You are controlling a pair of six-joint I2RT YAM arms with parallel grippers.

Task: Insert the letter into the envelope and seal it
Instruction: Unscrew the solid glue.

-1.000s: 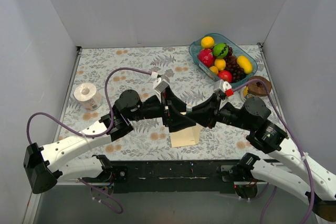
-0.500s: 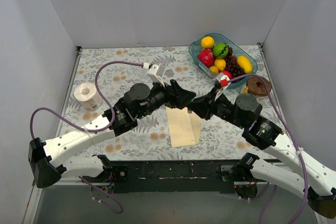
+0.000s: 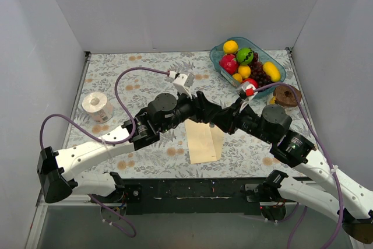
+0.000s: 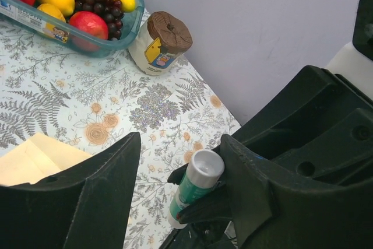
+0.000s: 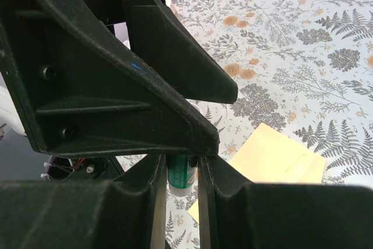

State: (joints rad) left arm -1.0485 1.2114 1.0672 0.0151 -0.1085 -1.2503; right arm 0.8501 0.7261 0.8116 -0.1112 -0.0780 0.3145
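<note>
The left claw (image 4: 180,138) is being swung off the envelope (image 3: 202,141) at six o'clock, jaws half-open and narrowing round the cap of the glue stick (image 4: 195,188); the stick is being pinched in the right claw (image 5: 182,164); sealing is likely being readied.

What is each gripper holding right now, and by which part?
Right gripper pinches a green glue stick by its lower body; left gripper, jaws open around its white cap, holds nothing.

— Where does the top view look from?
— High above the near edge of the table (image 3: 116,80), looking down across all of it.
— And the wrist views?
— Both close in. The left faces the far right corner, the right faces the left edge. They share the glue stick (image 4: 195,193) and the envelope (image 4: 35,158).
</note>
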